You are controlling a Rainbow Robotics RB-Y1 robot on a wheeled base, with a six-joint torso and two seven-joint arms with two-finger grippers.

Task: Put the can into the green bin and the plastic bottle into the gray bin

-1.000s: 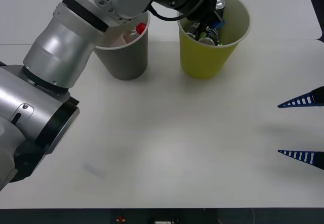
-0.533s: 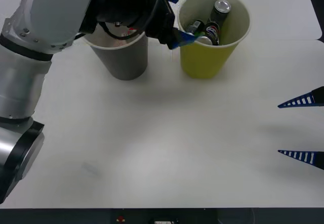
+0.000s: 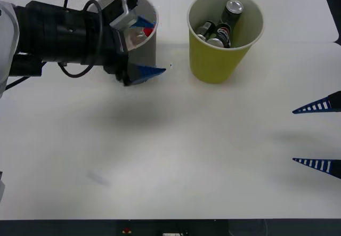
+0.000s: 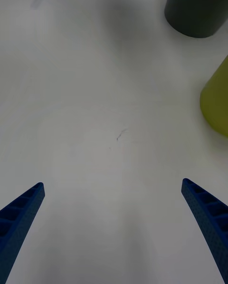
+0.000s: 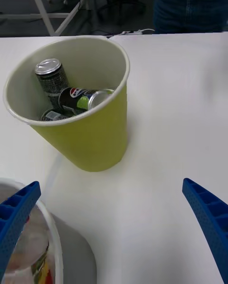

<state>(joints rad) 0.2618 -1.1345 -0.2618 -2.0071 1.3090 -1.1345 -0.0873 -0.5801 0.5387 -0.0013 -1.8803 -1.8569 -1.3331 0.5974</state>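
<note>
The green bin (image 3: 218,60) stands at the back of the table with several cans inside; one can (image 3: 233,8) stands upright and another (image 5: 83,98) lies on its side. To its left is the gray bin (image 3: 152,44), where the plastic bottle's red cap (image 3: 148,32) shows inside. My left gripper (image 3: 145,48) hangs open and empty above the gray bin's right side. In the left wrist view the gray bin's rim (image 5: 47,227) is close by, and the green bin (image 5: 90,141) beyond it. My right gripper (image 3: 318,136) rests open at the table's right edge.
The white table (image 3: 176,156) spreads bare in front of both bins. A seam (image 3: 298,43) runs across it behind the bins' bases. The right wrist view has the gray bin (image 4: 197,8) and the green bin (image 4: 216,103) far ahead.
My left gripper has swung left from above the green bin, now above the gray bin. A can now stands upright in the green bin. The right arm has not moved.
</note>
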